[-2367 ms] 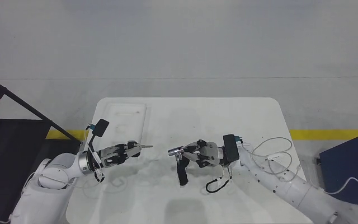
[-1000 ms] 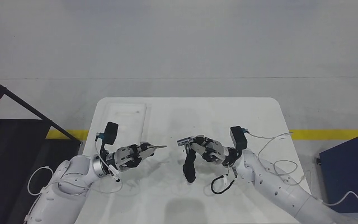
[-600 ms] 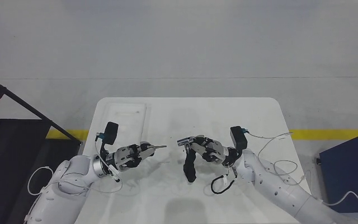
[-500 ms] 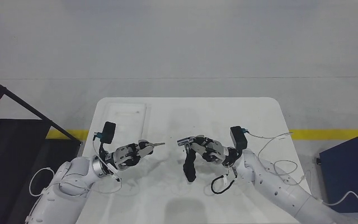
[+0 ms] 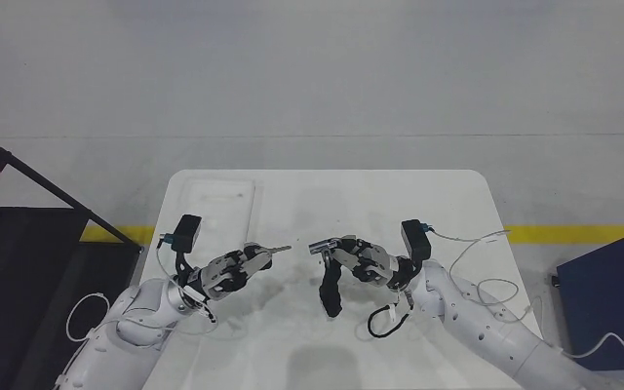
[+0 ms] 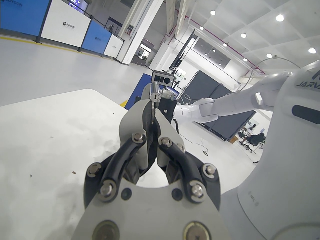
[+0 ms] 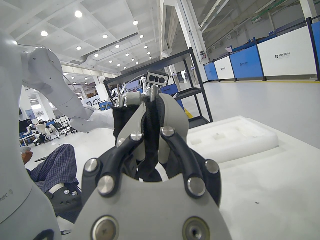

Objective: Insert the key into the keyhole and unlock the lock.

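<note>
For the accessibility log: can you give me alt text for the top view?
Over a white table, the left claw holds a key pointed at a lock gripped by the right claw, a gap between them. A black strap hangs from the lock; a white tray lies beyond the left claw.

Pretty sure this is a big industrial hall, like a factory-floor robotics lab, definitely not a home. There's a super high white ceiling with rows of round lights (image 7: 78,13) and a chunky white column (image 6: 136,21). The pale glossy floor has a yellow line (image 5: 565,234), and blue-and-white partition panels (image 6: 62,26) fence off areas. There's a black metal rack (image 7: 191,91), plus a plain white work table (image 5: 439,195).
</note>
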